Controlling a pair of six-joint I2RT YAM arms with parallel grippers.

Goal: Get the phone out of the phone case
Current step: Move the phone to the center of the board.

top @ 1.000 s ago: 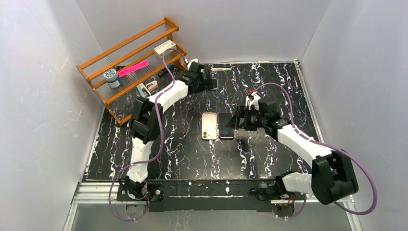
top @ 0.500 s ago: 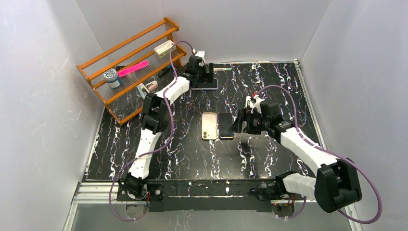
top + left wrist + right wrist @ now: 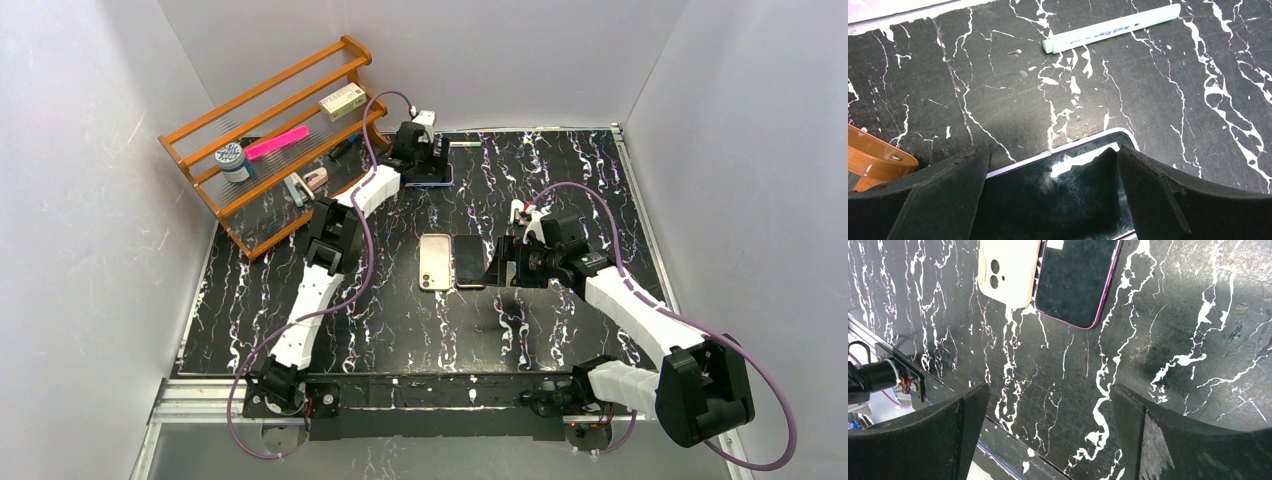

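White-rimmed phone [image 3: 1058, 200] lies flat right between the left gripper's [image 3: 1050, 160] fingers. Jaws apart, nothing clamped. The rim looks like the case, so this is probably the cased phone. Step in hand, likely: getting a first hold on it. Next move calls for fingers down over its edges, closing without skidding it. Right gripper [image 3: 1048, 390] is likewise spread and holds nothing. Ahead of it, a purple-edged phone [image 3: 1078, 280] sits just beside a cream case [image 3: 1008, 272]; can't tell if that case is empty. Beyond the left fingers, a mint marker [image 3: 1110, 27], barrel print too small to read. No brand visible on either phone.
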